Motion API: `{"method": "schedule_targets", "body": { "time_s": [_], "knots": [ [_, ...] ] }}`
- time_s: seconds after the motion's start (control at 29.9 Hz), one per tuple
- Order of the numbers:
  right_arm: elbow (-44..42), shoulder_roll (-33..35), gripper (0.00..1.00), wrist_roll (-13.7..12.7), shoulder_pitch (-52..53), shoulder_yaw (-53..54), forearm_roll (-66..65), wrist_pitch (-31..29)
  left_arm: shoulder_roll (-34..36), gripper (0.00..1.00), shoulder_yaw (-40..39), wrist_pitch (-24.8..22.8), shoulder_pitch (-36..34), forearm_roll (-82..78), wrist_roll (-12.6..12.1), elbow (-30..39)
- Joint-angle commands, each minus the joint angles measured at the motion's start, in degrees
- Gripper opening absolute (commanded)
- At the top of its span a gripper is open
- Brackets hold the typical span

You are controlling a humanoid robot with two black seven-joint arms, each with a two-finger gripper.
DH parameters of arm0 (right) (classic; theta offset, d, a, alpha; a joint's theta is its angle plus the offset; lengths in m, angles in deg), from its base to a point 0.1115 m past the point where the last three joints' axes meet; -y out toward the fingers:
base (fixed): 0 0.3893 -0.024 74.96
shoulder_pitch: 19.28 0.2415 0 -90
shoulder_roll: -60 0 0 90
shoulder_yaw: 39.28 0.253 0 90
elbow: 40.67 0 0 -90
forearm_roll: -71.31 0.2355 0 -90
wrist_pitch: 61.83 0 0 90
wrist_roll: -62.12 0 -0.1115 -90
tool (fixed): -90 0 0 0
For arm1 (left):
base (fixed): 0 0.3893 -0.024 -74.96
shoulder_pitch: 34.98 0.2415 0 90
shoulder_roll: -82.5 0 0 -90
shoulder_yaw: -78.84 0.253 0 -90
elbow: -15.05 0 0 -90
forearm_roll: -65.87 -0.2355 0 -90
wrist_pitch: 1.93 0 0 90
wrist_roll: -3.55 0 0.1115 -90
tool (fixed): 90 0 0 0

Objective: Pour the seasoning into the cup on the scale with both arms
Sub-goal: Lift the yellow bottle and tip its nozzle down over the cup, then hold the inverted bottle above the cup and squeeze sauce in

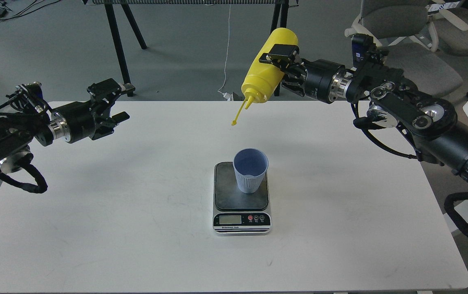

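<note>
Gripping the yellow squeeze bottle (pixel 269 67) tilted nozzle-down, the right gripper (pixel 279 61) holds it above the table (pixel 95 228). The ribbed cup (pixel 250 170) stands on the kitchen scale (pixel 241 198). The left gripper (pixel 116 103) has fingers apart, holding nothing.

A white table (pixel 95 228) fills most of the view. Beyond its far edge stand the black legs of a stand (pixel 121 49). A thin white cord (pixel 228 45) hangs down behind the table's middle. Past its far right corner sits a grey office chair (pixel 417 49).
</note>
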Motion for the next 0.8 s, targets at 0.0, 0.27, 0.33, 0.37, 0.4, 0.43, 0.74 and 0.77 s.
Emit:
{"method": "schedule_targets", "body": {
  "time_s": [0.0,0.27,0.33,0.37,0.4,0.43,0.74,0.77],
  "knots": [
    [-0.79,-0.59,0.09,0.15,2.44,-4.21,-0.72,0.2,-0.02,0.99,-0.08,0.0,0.0,-0.01,0.0,0.0],
    [-1.05,-1.29,0.09,0.59,6.49,-11.87,-0.89,0.2,-0.02,0.99,-0.08,0.0,0.44,0.08,0.0,0.0],
    [-1.05,-1.29,0.09,0.59,7.28,-12.75,-1.24,0.02,-0.02,0.99,-0.08,0.0,0.44,0.08,0.0,0.0],
    [-1.05,-1.21,0.09,0.59,7.63,-13.36,-1.5,0.02,-0.02,0.99,-0.08,0.0,0.44,0.08,0.0,0.0],
    [-1.05,-1.21,0.09,0.59,8.07,-13.89,-1.68,-0.07,-0.02,0.99,-0.08,0.0,0.44,0.08,0.0,0.0],
    [-1.14,-1.12,0.09,0.59,8.6,-14.5,-1.86,-0.07,-0.02,0.99,-0.08,0.0,0.44,0.08,0.0,0.0],
    [-2.2,-0.77,0.1,0.59,11.24,-19.43,-1.95,-0.51,-0.64,0.99,0.01,0.0,0.44,-0.01,0.0,0.0],
    [-2.2,-0.77,0.1,0.59,11.42,-19.95,-1.86,-0.59,-0.73,0.99,0.01,0.0,0.44,-0.01,0.0,0.0]
  ]
}}
